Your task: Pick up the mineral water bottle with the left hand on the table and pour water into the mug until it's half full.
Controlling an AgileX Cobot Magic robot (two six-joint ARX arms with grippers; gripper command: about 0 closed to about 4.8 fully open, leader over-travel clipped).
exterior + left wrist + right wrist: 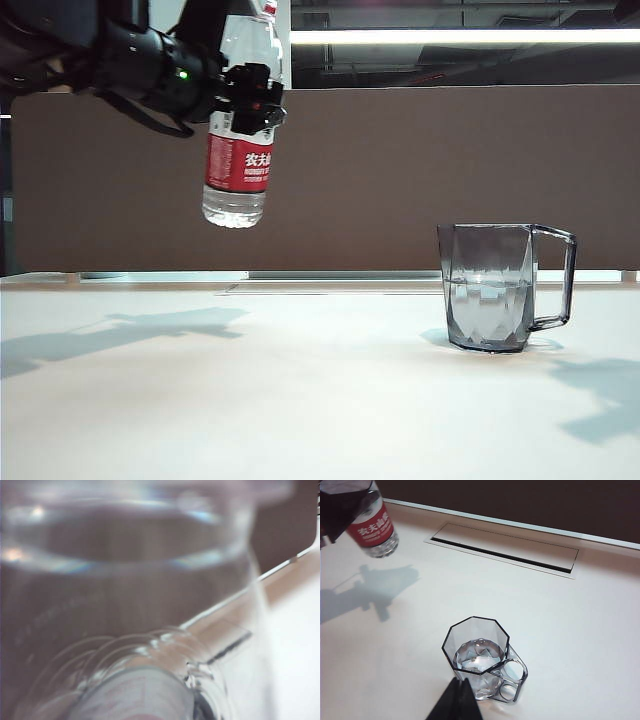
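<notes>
Gripping bottle [240, 120], left end effector [250, 100] aloft.

An office-like test room or lab. A wide flat white counter [250, 400] has a rectangular flush cable hatch [502, 547] set into its surface, as on a meeting or office desk. Behind the counter stands a plain brown partition wall [400, 170]. Above it runs a long white strip light [460, 36] under a dark open ceiling with exposed fittings [420, 60].
</notes>
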